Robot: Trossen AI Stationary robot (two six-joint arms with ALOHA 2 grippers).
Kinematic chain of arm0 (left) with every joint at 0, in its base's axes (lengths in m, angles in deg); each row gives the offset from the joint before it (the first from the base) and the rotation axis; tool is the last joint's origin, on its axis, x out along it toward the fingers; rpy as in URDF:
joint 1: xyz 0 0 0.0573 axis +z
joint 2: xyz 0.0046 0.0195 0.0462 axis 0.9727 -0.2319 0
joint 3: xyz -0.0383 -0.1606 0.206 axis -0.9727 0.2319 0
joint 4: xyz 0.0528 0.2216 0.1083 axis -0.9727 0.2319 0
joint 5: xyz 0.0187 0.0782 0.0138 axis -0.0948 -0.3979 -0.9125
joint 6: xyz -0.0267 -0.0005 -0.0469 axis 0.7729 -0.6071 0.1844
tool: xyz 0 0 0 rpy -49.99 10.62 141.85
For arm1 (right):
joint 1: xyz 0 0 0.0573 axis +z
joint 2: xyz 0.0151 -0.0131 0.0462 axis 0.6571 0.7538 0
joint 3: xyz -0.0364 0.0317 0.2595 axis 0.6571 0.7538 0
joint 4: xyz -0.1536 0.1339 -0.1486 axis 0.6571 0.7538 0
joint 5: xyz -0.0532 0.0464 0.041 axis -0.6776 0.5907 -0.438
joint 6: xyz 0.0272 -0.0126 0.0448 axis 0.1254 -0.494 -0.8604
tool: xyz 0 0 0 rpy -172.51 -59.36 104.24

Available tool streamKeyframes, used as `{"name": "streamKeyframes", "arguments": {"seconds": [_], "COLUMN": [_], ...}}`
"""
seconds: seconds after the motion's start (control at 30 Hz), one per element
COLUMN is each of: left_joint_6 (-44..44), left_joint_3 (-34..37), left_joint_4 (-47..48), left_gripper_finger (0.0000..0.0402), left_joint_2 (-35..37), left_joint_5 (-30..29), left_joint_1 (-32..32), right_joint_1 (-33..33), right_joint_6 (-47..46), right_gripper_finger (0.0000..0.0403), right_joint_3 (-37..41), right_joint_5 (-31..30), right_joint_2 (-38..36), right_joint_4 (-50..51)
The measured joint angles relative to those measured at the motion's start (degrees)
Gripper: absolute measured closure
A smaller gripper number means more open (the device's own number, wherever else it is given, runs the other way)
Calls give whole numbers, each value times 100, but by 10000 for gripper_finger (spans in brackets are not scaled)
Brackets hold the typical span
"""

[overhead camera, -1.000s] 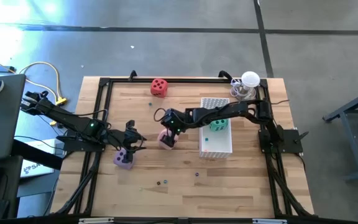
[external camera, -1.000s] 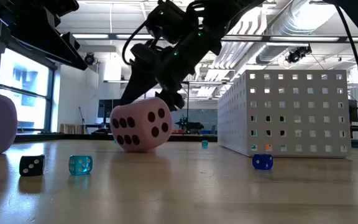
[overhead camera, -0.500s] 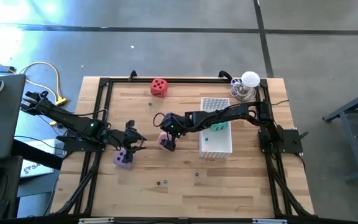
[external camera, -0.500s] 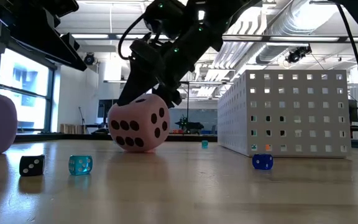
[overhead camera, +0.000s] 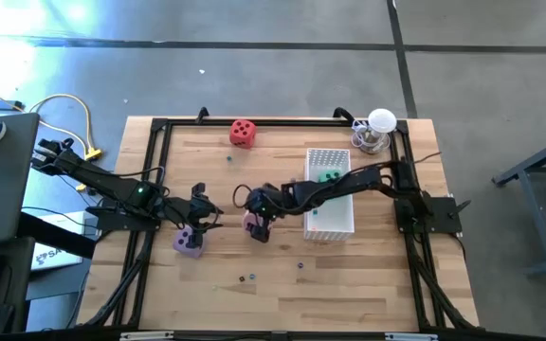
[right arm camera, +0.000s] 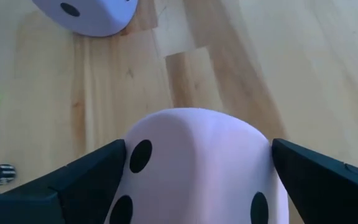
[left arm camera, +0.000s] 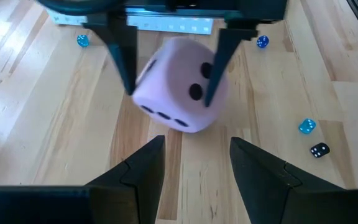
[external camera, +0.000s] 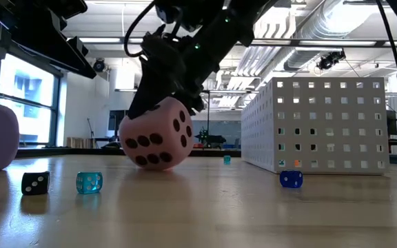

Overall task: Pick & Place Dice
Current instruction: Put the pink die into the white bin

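Wooden table (overhead camera: 282,303) with black frame, seen from above. Red die (overhead camera: 243,133) at 12 o'clock near far edge. White perforated box (overhead camera: 329,208) right of centre, green die (overhead camera: 330,175) inside it, partly hidden by right arm. Right gripper (overhead camera: 257,224) at table centre, on the pink die (overhead camera: 250,222). Left gripper (overhead camera: 197,214) toward 9 o'clock, purple die (overhead camera: 190,242) just below it. Tiny dice (overhead camera: 245,278) at 6 o'clock. Glass object (overhead camera: 374,132) at 1 o'clock corner.

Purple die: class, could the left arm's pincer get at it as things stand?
Probably yes. The left pincer hangs open just beside the purple die, with nothing between; the right pincer straddles the pink die.
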Motion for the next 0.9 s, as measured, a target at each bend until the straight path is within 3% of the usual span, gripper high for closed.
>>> {"name": "streamKeyframes", "arguments": {"seconds": [0.27, 0.7, 0.9], "left_joint_6": [16, 22, 46], "left_joint_3": [0, 0, 0], "left_joint_4": [2, 4, 5], "left_gripper_finger": [227, 227, 227], "left_joint_2": [0, 0, 0], "left_joint_5": [0, 0, 0], "left_joint_1": [0, 1, -1], "right_joint_1": [261, 252, 237], "right_joint_6": [-328, -565, -639], "right_gripper_finger": [9, 10, 58], "right_joint_3": [9, 150, 145], "right_joint_5": [-431, -379, 45], "right_joint_2": [10, 93, 177], "right_joint_4": [-65, -439, -609]}}
